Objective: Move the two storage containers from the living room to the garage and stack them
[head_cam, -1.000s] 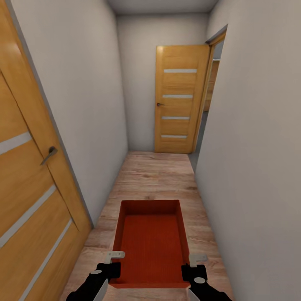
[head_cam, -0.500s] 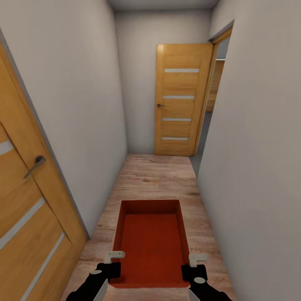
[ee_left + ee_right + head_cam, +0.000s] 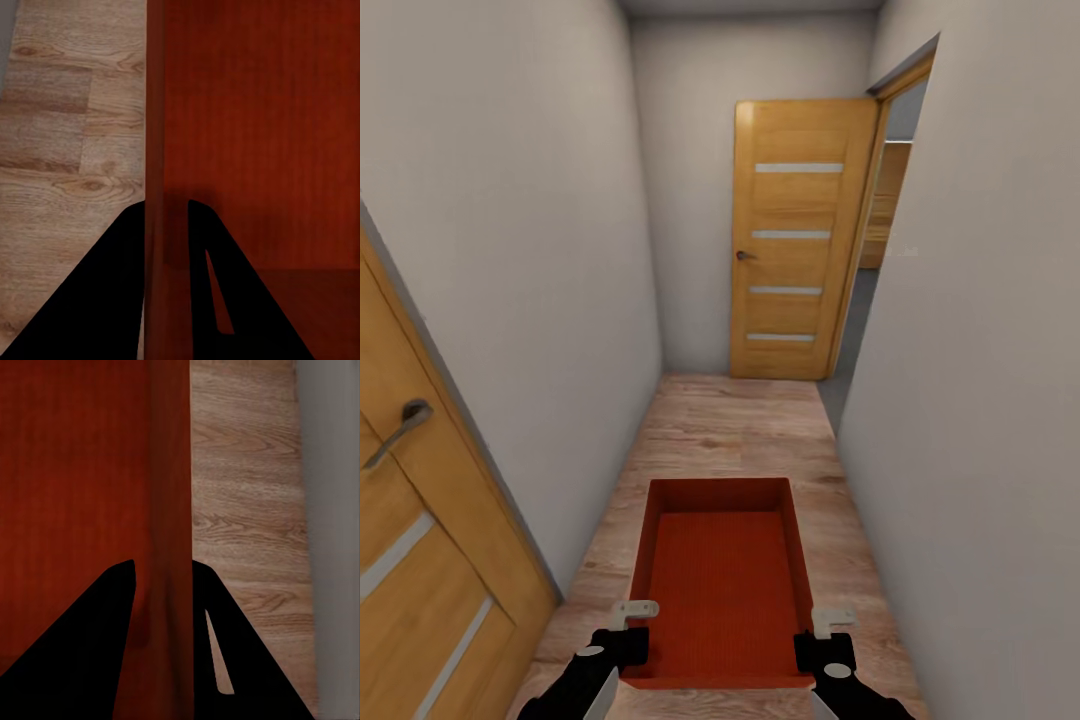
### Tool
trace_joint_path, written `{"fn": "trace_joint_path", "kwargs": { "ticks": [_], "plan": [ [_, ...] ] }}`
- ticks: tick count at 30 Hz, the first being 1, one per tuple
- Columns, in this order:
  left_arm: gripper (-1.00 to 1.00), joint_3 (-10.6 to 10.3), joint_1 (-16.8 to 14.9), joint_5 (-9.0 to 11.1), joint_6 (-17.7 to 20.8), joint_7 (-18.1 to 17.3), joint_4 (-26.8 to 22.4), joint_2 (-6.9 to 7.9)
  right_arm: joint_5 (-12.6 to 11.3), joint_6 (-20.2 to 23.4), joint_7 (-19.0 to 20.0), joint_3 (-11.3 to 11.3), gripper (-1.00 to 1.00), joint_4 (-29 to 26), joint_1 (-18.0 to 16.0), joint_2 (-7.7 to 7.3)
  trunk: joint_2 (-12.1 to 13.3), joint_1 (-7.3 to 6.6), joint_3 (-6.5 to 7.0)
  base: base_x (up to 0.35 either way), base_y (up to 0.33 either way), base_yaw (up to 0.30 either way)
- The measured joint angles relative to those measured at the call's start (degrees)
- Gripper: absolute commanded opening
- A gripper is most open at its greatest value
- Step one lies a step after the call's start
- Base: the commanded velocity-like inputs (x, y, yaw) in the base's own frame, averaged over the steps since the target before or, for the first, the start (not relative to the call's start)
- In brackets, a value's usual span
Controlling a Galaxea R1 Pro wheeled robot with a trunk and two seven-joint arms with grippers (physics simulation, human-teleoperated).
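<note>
Between plain white hallway walls, the head view shows the orange-red storage container (image 3: 720,585) held over the wood-plank floor (image 3: 730,430), long axis pointing ahead toward a wooden door (image 3: 800,235). Left pincer (image 3: 628,630) and right pincer (image 3: 820,635) flank its near corners. Left wrist view: black fingers (image 3: 112,292) clamp the thin left wall (image 3: 155,150). Right wrist view: fingers (image 3: 90,637) clamp the right wall (image 3: 169,495).

Soft, even, shadowless light fills the corridor; white walls (image 3: 550,250) render flat, without glare. Edges bow outward (wide-angle stretch). Wrist views look slightly blurred, the fingers (image 3: 105,300) pure black silhouettes.
</note>
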Motion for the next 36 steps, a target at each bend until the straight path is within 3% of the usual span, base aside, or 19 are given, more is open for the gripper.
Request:
{"fn": "trace_joint_path", "kwargs": {
  "ticks": [36],
  "plan": [
    [-1.00, 0.0, 0.0, 0.0, 0.0, 0.0, 0.0, 0.00, 0.0, 0.0, 0.0, 0.0, -1.00, 0.0, 0.0, 0.00, 0.0, 0.00, 0.00, 0.324, 0.000, 0.000]
  ]
}}
